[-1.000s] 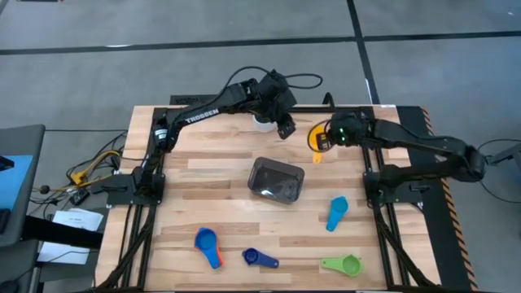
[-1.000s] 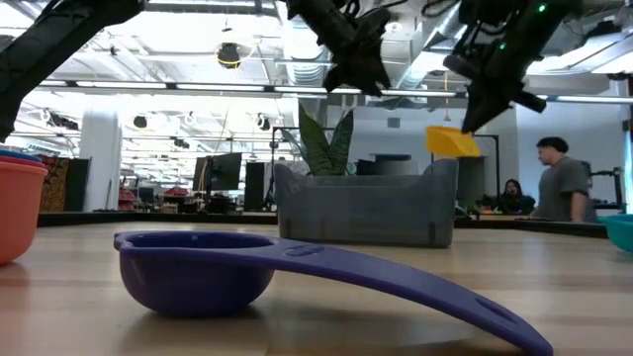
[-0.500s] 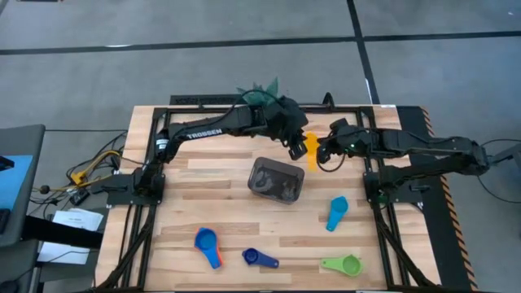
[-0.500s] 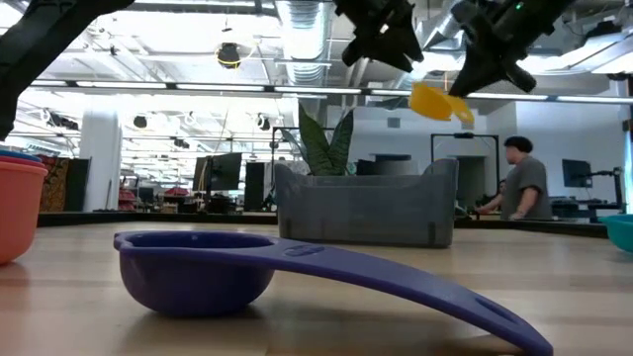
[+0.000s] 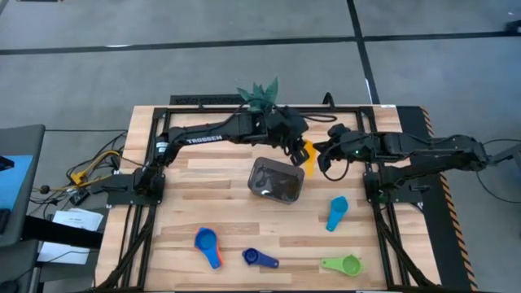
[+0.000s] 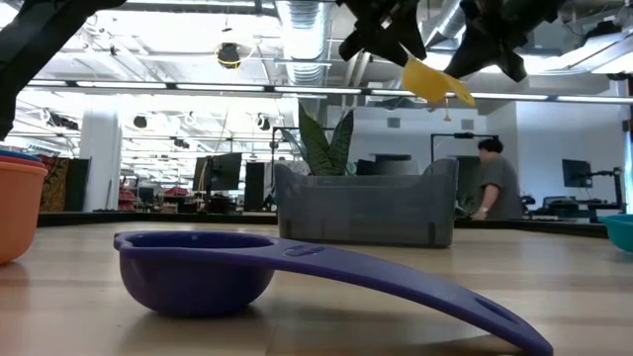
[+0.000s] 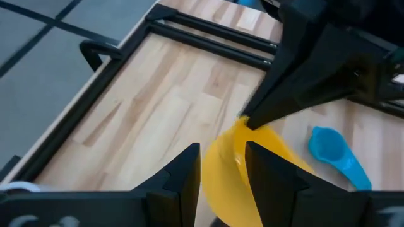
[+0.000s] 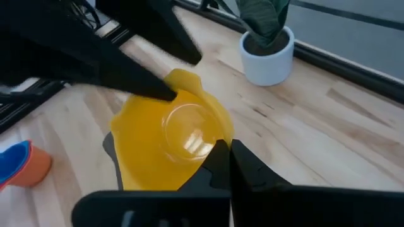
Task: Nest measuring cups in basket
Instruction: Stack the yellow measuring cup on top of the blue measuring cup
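Observation:
The yellow measuring cup [image 5: 308, 152] hangs in the air just past the far right corner of the dark grey basket [image 5: 277, 180]. My left gripper [image 5: 296, 146] meets the cup from the left and my right gripper [image 5: 322, 155] from the right; only the right is shut on it. A light blue cup [image 5: 336, 213], a green cup [image 5: 342, 264], a dark blue cup [image 5: 260, 259] and a blue cup sitting in an orange one [image 5: 207, 247] lie on the near half of the table. I see no red cup. My left gripper has the yellow cup's short tab end [image 8: 184, 80] between its two fingers [image 7: 270, 178], slanting down from the table's left. The cup is clear of the table and tilted [image 6: 433, 82]. My right gripper pinches the yellow cup's rim [image 8: 213, 140] on the side opposite the tab, one finger at the inside of the bowl and one outside. It comes from the table's right, slanting down. The cup is lifted clear.
A white pot with a green plant [image 8: 268, 60] stands at the far edge behind the left arm. The black frame rails [image 7: 208, 34] run along the table's far side. A person [image 6: 490, 180] walks in the room behind.
My right gripper has carried the yellow cup up and leftward from the far right toward the basket, tipping it. My left gripper has swung right from the plant pot, met the cup and closed in on its tab end.

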`<state>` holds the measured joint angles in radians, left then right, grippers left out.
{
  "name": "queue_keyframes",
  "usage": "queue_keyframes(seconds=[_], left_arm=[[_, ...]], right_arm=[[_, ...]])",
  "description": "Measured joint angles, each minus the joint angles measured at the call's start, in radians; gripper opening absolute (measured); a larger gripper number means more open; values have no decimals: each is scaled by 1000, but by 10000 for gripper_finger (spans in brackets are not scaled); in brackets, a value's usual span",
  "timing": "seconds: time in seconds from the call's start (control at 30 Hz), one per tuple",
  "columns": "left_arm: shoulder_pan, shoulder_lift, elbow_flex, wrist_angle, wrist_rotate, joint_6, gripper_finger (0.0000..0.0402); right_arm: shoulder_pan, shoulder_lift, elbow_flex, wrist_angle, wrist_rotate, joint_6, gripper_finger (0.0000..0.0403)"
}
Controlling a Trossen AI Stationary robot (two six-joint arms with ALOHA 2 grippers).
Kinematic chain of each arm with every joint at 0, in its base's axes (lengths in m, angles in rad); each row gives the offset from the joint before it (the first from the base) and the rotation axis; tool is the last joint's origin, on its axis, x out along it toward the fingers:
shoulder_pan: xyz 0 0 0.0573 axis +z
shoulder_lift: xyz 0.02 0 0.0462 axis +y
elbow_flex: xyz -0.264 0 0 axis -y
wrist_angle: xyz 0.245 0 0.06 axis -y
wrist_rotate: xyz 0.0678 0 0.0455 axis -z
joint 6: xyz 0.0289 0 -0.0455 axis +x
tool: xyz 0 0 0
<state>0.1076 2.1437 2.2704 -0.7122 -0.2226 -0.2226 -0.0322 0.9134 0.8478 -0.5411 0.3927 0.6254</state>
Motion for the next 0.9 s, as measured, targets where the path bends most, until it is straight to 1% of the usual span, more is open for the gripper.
queue_keyframes(seconds=[0.27, 0.37, 0.47, 0.63, 0.7, 0.83, 0.9], left_arm=[[-6, 0, 0, -30, -2, -18, 110], [-6, 0, 0, -30, -1, -7, 92], [-4, 0, 0, -30, 4, 2, 62], [-3, 0, 1, -32, 9, 38, 14], [-2, 0, 2, -34, 18, 38, 6], [7, -3, 3, -64, 18, 44, 4], [14, 0, 2, -59, 29, 44, 1]], right_arm=[[7, 4, 0, -5, -1, -9, 5], [7, 4, 0, -5, -1, -9, 6], [6, 4, 0, -5, -1, -11, 4], [6, 3, 1, -2, -21, -74, 5], [6, 3, 13, -9, -33, -116, 4], [3, 2, 49, -19, -48, -190, 4], [-4, 2, 70, 11, -53, -206, 4]])
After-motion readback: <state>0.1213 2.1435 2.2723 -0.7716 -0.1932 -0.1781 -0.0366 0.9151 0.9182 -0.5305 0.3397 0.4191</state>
